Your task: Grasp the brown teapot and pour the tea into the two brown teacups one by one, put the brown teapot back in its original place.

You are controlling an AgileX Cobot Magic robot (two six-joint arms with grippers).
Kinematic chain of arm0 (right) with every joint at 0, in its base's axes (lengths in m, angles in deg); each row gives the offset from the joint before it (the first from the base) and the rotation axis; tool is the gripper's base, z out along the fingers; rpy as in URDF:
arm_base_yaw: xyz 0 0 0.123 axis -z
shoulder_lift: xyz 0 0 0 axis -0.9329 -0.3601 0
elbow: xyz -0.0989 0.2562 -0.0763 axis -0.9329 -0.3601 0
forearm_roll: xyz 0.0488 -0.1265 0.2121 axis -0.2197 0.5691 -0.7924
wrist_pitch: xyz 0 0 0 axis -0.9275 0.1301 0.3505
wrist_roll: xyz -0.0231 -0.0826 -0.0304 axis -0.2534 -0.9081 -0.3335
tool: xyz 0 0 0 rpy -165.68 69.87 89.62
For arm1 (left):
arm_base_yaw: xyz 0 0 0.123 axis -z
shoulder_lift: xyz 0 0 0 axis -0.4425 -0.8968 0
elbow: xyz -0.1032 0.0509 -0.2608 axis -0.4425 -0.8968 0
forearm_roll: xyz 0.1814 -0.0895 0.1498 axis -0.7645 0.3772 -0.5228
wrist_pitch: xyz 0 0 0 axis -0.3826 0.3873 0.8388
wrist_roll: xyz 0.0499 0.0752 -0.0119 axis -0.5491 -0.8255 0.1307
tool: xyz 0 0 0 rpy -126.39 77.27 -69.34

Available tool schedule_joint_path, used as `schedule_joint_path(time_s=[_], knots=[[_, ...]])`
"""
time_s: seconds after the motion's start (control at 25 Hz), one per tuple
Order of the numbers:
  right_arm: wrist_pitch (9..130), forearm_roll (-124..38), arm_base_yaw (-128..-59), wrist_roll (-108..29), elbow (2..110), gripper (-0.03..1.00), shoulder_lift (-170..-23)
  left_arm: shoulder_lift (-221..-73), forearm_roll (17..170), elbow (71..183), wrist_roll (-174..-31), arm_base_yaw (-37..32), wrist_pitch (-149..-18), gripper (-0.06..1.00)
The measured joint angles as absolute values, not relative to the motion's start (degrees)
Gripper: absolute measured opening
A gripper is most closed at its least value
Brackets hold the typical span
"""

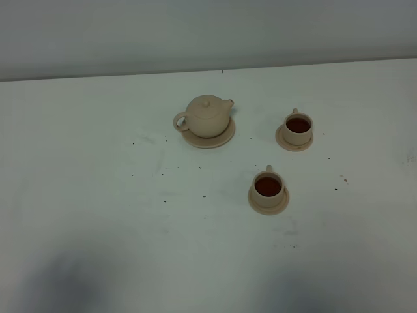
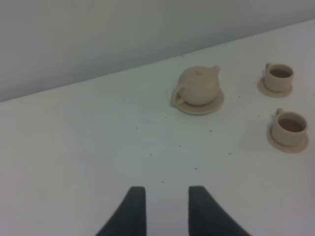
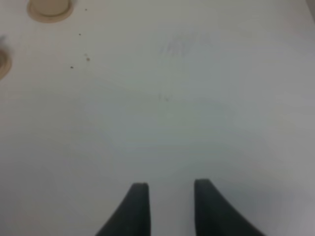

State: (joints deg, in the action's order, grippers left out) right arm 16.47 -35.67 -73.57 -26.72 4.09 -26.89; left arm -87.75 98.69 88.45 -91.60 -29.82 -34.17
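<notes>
The brown teapot (image 1: 207,116) is set on its saucer (image 1: 210,139); both grippers (image 2: 167,206) (image 3: 171,204) are held apart, empty.

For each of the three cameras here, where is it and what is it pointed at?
Exterior high: mounted above, looking down on the white table, the brown teapot on its saucer and two filled teacups; no arm shows.
Left wrist: low behind the left gripper, facing the teapot and both cups across the table; two dark fingers show.
Right wrist: behind the right gripper, facing mostly bare table; a saucer at the frame edge.
Shared: exterior and left wrist both show the teapot and cups.
</notes>
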Motion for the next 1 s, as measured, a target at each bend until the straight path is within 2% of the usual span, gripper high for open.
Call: schedule_joint_path(time_s=[0.36,0.56,0.8,1.0], knots=[[16.47,-35.67,-73.57,-26.72,4.09,0.24,-26.89,-80.64,100.71,77.46,-91.60,-30.49,-34.07,0.23],[16.47,-35.73,-73.57,-26.72,4.09,0.24,-26.89,-79.12,101.12,77.02,-91.60,-30.56,-34.85,0.23],[16.47,-35.73,-73.57,-26.72,4.09,0.24,-26.89,-78.50,103.36,76.89,-91.60,-30.73,-26.77,0.23],[16.47,-35.73,-73.57,-26.72,4.09,0.24,-26.89,-78.44,103.92,76.89,-91.63,-30.73,-26.01,0.23]])
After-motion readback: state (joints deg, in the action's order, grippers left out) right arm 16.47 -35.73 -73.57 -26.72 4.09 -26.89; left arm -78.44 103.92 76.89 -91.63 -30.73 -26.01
